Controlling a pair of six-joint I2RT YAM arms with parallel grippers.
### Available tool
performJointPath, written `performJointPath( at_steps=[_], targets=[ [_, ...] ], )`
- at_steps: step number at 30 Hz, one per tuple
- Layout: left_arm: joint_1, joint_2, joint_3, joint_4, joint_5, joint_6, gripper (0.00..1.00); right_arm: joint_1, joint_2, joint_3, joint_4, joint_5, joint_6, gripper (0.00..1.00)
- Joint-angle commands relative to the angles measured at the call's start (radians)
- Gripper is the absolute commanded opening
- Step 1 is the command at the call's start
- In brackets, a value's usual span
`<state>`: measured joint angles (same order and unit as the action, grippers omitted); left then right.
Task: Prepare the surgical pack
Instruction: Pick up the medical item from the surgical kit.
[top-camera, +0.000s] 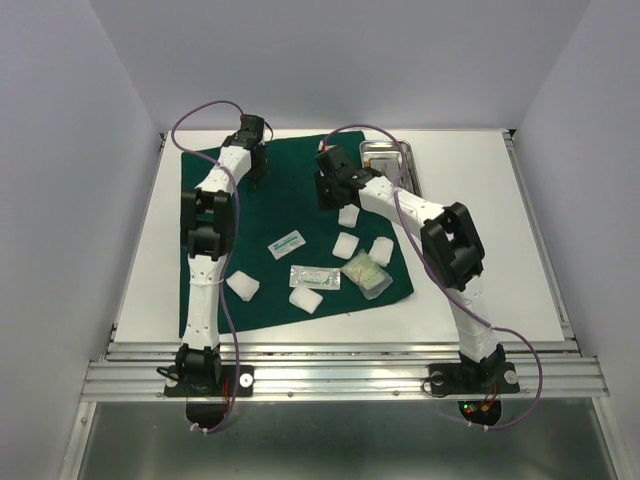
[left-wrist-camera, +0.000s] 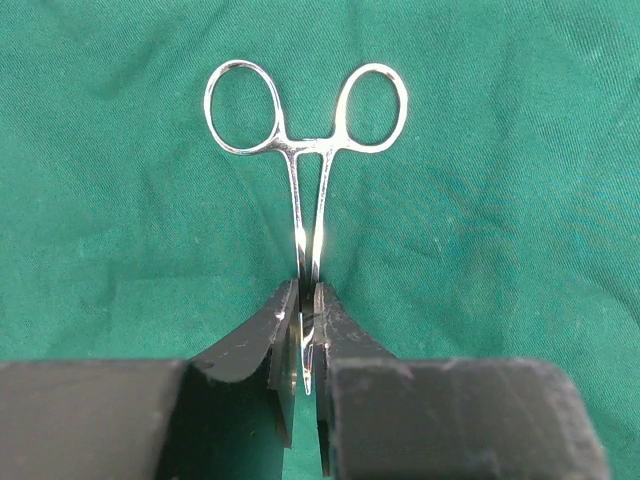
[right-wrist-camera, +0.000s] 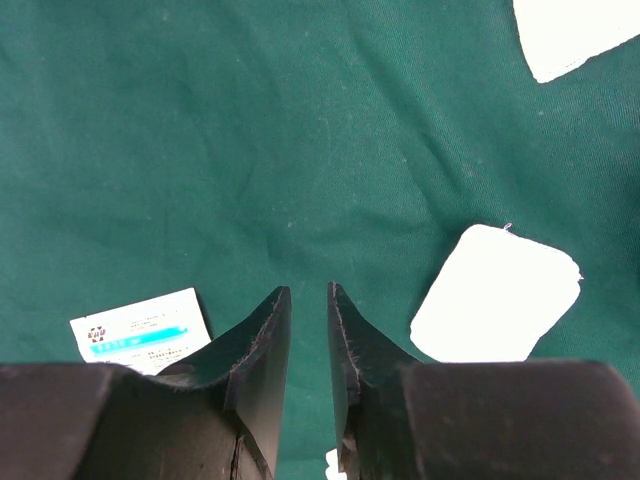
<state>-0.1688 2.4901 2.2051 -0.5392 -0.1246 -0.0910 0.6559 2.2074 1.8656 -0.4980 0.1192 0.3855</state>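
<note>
— Item one, nearest?
— My left gripper: fingers pinched on the forceps at their tip end, with the ring handles pointing away over the green drape. The arm is stretched to the drape's far-left part, wrist tipped down.
— Item two?
— My right gripper: narrowly parted and empty, over the drape between a packet and a gauze pad. The elbow is raised and the steel tray is near.

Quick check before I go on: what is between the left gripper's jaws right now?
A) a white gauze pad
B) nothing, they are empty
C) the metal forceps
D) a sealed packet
C: the left wrist view shows the left gripper with its jaws closed on the slim working end of the forceps, whose ring handles point away over the green drape.
</note>
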Motion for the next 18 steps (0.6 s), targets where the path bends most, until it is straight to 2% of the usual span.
performJointPath(
  at_steps=[1,8,18],
  targets=[
    [-0.008,-0.068,0.021,-0.022,-0.029,-0.003,0.1,0.008,-0.048,0.021,0.016,-0.004,0.001,0.27],
    [-0.011,-0.167,-0.021,-0.031,-0.049,-0.024,0.08,0.008,-0.058,0.012,0.016,0.007,0.003,0.27],
    [-0.014,-0.335,-0.189,-0.016,0.019,-0.067,0.08,0.008,-0.074,0.003,0.019,0.016,0.007,0.27]
  ],
)
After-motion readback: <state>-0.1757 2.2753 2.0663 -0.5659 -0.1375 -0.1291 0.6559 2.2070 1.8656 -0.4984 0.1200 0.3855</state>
